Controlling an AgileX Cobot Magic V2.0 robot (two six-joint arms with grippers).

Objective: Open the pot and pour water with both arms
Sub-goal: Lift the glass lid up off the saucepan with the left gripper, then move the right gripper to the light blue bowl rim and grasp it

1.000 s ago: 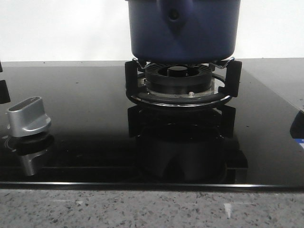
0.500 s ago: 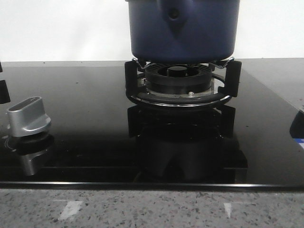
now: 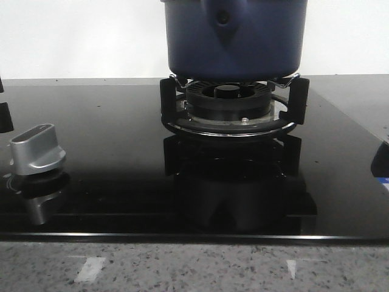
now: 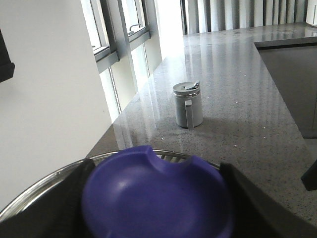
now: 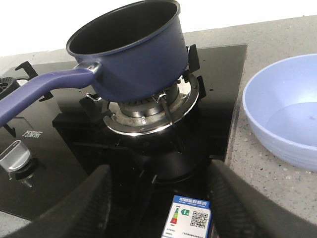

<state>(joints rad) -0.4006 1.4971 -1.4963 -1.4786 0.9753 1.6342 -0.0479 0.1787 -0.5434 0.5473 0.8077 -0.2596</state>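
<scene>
The dark navy pot (image 3: pixel 234 36) stands on the black burner grate (image 3: pixel 231 109); its top is cut off in the front view. Seen from the right wrist, the pot (image 5: pixel 131 54) has no lid, its inside is dark, and its long blue handle (image 5: pixel 39 89) sticks out sideways. My right gripper (image 5: pixel 158 198) hovers open over the hob's front corner, short of the pot, holding nothing. My left gripper (image 4: pixel 158 198) is shut on the lid's purple knob (image 4: pixel 158 188). The lid's metal rim (image 4: pixel 49 181) shows behind it, held over a grey stone counter, away from the pot.
A pale blue bowl (image 5: pixel 270 141) sits on the counter beside the hob, on the side away from the pot handle. A silver stove knob (image 3: pixel 37 149) stands at the hob's front left. A grey lidded canister (image 4: pixel 188 104) stands on the counter beyond the lid.
</scene>
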